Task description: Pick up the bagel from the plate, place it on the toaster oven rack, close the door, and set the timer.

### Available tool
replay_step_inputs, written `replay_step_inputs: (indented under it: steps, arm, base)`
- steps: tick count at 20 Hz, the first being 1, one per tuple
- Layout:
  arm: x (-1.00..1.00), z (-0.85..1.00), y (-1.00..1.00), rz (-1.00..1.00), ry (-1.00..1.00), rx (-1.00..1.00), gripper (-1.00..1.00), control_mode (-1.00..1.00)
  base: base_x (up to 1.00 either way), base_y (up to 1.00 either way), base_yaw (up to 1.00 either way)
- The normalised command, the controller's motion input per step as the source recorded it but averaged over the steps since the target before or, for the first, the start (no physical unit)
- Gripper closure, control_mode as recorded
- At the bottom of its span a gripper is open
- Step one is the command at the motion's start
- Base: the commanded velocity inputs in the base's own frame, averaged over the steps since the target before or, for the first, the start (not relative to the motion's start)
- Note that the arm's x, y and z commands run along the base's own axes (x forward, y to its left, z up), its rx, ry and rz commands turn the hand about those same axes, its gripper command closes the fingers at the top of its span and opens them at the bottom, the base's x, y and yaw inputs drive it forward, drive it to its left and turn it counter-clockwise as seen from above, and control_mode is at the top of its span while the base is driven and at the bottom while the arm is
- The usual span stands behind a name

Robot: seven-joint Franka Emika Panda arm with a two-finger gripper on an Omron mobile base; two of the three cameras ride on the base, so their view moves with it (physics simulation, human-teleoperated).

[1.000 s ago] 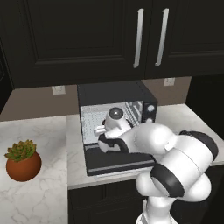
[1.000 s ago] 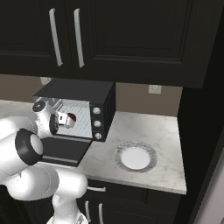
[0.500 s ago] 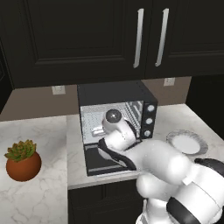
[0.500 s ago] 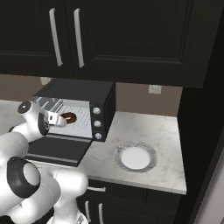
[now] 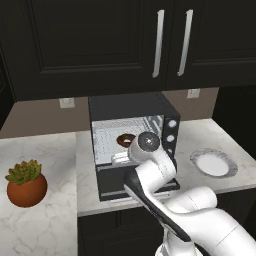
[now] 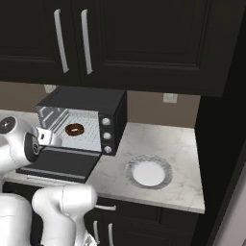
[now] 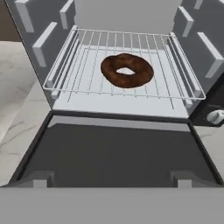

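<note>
You have the bagel (image 7: 127, 70) lying on the toaster oven rack (image 7: 78, 65), upper middle of the hand view. The door (image 7: 113, 153) hangs open (flat, below it). Your gripper's fingers stand apart, empty. The plate (image 6: 166, 166) sits lower right.

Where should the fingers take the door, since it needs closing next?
At the front edge of the door, from underneath, lifting up. It lies flat, hinged at the oven mouth, so its free edge faces the robot. The bagel sits clear on the rack.
</note>
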Motion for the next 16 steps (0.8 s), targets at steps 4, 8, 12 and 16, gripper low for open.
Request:
replay_step_inputs:
  steps: [4, 8, 12, 16]
  arm:
    - [-0.53, 0.68, 0.35, 0.03, 0.33, 0.00, -1.00, -1.00]
    - [-0.35, 0.23, 0.42, 0.04, 0.31, -0.03, -1.00, -1.00]
    - [-0.31, 0.02, 0.47, 0.04, 0.12, -0.14, -1.00, -1.00]
    - [-0.39, -0.03, 0.52, 0.00, 0.00, -0.27, -1.00, -1.00]
  base:
    - [0.00, 0.00, 0.00]
    - [0.00, 0.00, 0.00]
    - [0.00, 0.00, 0.00]
    - [0.00, 0.00, 0.00]
